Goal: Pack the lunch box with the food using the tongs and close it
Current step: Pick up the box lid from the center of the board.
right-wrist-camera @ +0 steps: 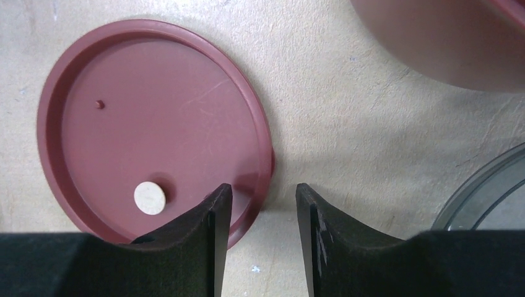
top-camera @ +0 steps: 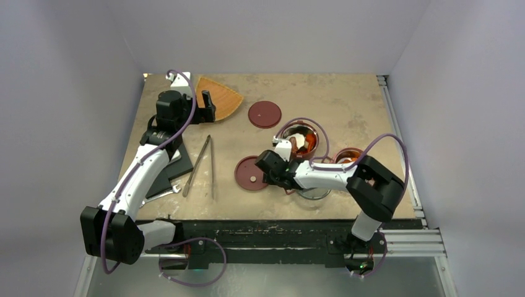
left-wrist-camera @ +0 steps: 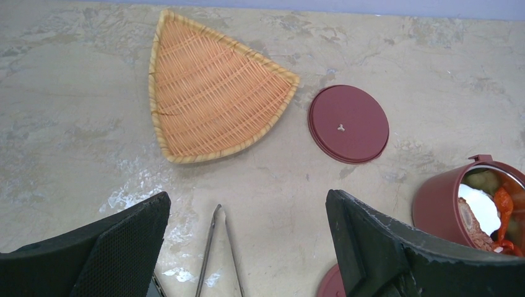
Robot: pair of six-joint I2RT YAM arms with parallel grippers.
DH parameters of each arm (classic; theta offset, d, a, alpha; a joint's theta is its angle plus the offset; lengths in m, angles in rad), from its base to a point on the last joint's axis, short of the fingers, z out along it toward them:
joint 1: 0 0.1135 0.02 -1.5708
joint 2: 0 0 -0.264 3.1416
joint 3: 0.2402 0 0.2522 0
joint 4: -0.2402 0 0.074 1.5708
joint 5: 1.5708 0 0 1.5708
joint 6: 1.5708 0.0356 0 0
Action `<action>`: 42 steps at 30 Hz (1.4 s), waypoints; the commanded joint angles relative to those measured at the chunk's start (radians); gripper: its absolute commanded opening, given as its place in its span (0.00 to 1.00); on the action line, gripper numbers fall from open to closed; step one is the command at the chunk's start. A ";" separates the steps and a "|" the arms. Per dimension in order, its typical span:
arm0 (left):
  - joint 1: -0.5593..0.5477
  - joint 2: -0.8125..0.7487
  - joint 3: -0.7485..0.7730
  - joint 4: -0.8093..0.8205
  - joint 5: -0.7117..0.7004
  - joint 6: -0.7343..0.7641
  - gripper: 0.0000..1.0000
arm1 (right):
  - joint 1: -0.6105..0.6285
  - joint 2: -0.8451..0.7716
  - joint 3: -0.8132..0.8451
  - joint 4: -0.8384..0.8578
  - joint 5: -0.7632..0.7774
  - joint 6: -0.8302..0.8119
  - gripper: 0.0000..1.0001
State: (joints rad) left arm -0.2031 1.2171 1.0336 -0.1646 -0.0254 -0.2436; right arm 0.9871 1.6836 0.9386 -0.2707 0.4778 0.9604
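Centre lid (right-wrist-camera: 155, 111) rim between the half-open, empty right jaws, pinch gently, lift level; leave left jaws wide open

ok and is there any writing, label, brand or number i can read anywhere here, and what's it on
None: no readable word, number or brand shows in any view.
The near dark-red lid carries only a plain pale round piece and a small nub.
The far lid has just a tiny pale mark at its centre, no letter.
The wicker tray, tongs and bowl are bare of text.
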 commanded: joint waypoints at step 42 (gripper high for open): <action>0.005 -0.036 0.007 0.030 -0.008 0.010 0.95 | -0.001 -0.230 0.094 -0.060 0.010 -0.331 0.00</action>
State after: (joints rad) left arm -0.2031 1.2167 1.0336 -0.1650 -0.0196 -0.2432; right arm 0.9871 1.5070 0.9833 -0.2996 0.5198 0.6983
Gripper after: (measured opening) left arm 0.953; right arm 0.024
